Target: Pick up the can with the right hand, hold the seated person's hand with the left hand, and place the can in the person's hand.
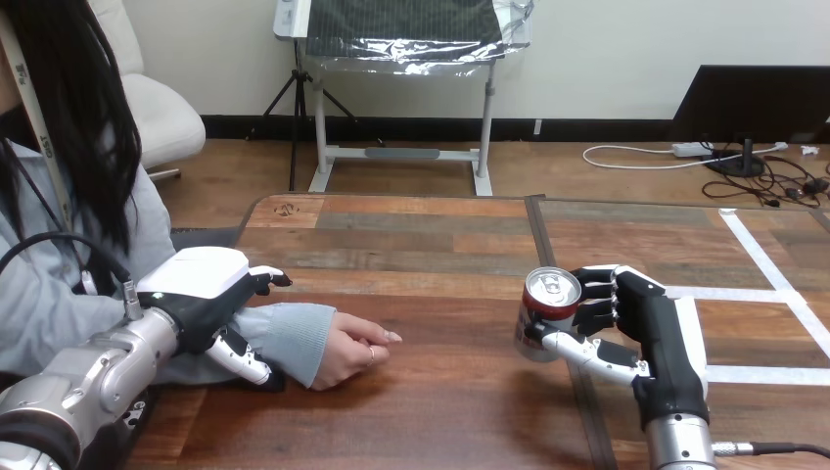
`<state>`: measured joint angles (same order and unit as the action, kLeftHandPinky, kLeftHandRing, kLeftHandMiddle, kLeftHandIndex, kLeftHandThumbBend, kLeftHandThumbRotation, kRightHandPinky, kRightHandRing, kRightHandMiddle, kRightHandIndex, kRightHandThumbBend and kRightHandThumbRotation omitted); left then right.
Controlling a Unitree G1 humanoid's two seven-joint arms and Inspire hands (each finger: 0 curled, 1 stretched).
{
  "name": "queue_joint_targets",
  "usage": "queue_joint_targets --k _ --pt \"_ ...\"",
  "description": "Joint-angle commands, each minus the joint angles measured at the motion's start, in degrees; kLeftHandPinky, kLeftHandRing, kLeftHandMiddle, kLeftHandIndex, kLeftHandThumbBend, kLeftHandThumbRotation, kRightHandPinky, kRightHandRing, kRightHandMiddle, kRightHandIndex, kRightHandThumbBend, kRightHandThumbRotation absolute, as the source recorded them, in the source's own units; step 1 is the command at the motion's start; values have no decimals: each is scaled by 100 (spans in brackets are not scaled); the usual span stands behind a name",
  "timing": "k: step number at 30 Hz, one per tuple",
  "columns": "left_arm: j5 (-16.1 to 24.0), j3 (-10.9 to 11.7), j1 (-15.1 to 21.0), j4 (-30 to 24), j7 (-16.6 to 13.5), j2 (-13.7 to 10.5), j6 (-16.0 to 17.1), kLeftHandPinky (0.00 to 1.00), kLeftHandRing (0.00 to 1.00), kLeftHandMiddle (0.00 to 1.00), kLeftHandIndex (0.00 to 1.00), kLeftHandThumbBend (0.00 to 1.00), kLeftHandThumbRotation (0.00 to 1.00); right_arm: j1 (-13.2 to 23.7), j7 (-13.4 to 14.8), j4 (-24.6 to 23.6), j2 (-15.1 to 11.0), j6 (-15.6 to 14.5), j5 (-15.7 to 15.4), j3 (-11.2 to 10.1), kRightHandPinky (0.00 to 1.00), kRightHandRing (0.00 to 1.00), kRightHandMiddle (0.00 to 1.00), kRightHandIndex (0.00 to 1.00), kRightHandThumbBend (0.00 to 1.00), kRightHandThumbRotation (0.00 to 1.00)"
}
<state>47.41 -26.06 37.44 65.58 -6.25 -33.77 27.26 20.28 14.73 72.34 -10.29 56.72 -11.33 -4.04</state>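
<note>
The right hand point(654, 328) had its fingers and thumb curled round the red-and-silver metal can point(548, 305), upright at the brown wooden counter's point(440, 411) right half; the left hand point(196, 294) was open round the grey-sleeved wrist point(294, 338) of the person's hand point(357, 352), which rested on the counter, well apart from the can.

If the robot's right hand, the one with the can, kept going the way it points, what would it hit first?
Probably nothing: the right hand, shut on the can, points away from the robot across the table, and that line looks free to the far edge.
</note>
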Motion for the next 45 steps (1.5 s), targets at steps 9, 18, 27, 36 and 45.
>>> queue_joint_targets --k 9,18,27,36,45 --pt "158 -333 479 380 -171 43 -199 66 75 79 82 100 28 232 -49 -454 -110 259 144 -85 42 46 52 53 75 0" --pt "97 -415 522 467 -144 82 -242 63 70 74 77 100 19 211 42 -501 -128 252 54 -48 42 46 52 53 75 0" --pt "141 -517 533 568 -192 92 -218 57 64 69 71 98 14 203 -116 -507 -89 268 181 -93 42 46 52 54 75 0" --pt "50 -532 539 680 -104 124 -220 55 63 67 68 96 11 202 -143 -543 -77 275 195 -96 42 46 52 54 75 0" --pt "9 -587 527 724 -106 139 -243 57 63 68 67 97 9 200 -237 -552 -61 272 268 -114 41 46 52 53 75 0"
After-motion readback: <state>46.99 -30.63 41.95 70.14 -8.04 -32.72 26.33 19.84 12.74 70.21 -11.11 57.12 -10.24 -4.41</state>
